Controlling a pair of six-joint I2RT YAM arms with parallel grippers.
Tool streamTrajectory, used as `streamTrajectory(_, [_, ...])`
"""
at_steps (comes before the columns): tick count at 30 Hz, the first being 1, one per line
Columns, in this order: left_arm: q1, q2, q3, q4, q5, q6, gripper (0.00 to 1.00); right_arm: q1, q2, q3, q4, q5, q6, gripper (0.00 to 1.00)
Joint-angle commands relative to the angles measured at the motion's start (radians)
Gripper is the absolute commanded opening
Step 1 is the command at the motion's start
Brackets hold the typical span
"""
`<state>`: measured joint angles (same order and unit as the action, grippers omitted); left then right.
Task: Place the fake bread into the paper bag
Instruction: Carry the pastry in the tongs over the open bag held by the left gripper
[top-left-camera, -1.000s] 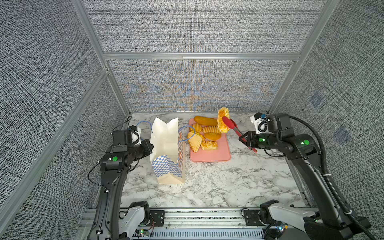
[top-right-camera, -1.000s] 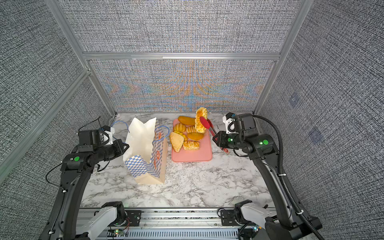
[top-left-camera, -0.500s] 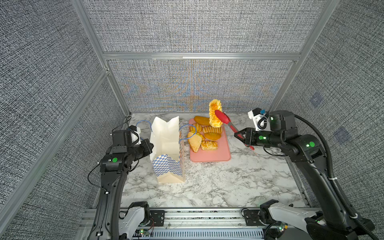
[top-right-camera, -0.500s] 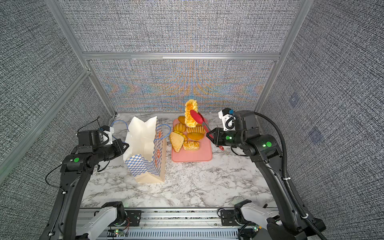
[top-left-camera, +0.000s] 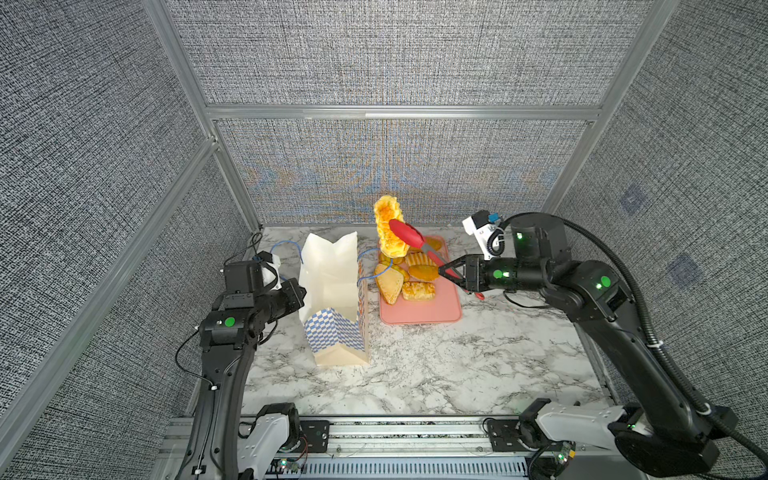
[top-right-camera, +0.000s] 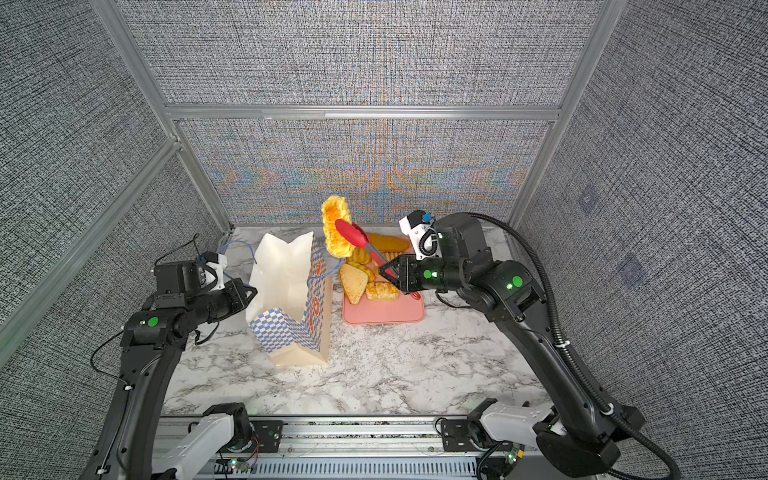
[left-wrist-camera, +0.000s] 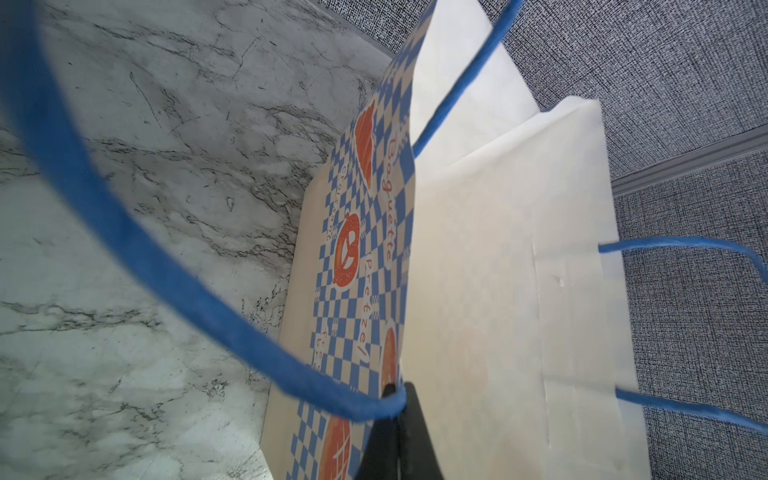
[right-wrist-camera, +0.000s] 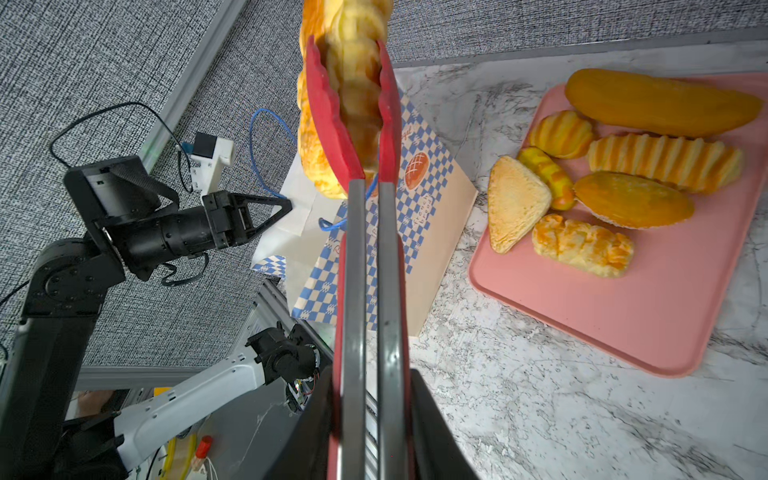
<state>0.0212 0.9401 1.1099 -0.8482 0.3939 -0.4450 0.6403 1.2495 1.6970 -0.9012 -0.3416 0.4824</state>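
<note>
The paper bag (top-left-camera: 332, 291) (top-right-camera: 286, 291) stands open and upright left of centre. My left gripper (top-left-camera: 301, 291) (left-wrist-camera: 399, 390) is shut on its left rim, where a blue cord handle (left-wrist-camera: 166, 266) starts. My right gripper (top-left-camera: 444, 268) (right-wrist-camera: 372, 374) is shut on the red tongs (top-left-camera: 409, 237) (right-wrist-camera: 332, 116). The tongs pinch a long braided piece of fake bread (top-left-camera: 388, 226) (top-right-camera: 334, 224) (right-wrist-camera: 357, 41). It hangs upright in the air, just right of the bag's mouth and higher than it. Several more pieces of fake bread (top-left-camera: 415, 286) (right-wrist-camera: 631, 199) lie on the tray.
The pink tray (top-left-camera: 419, 313) (right-wrist-camera: 602, 311) lies right of the bag on the marble table (top-left-camera: 457, 365). Fabric walls with aluminium posts (top-left-camera: 232, 183) enclose the back and sides. A rail with the arm bases (top-left-camera: 395, 436) runs along the front edge.
My right gripper has carried the tongs and the braided bread up and to the left, from over the tray's far end towards the bag. The left arm and the bag have not moved.
</note>
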Motion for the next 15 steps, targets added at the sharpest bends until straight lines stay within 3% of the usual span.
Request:
streamTrajectory(1, [-0.001, -0.004, 0.0, 0.027, -0.008, 0.0, 0.0, 0.044, 0.026, 0.028, 0.063, 0.03, -0.004, 0.28])
streamTrajectory(15, [0.0, -0.006, -0.003, 0.034, -0.019, -0.01, 0.0, 0.226, 0.188, 0.164, 0.037, 0.137, -0.034, 0.27])
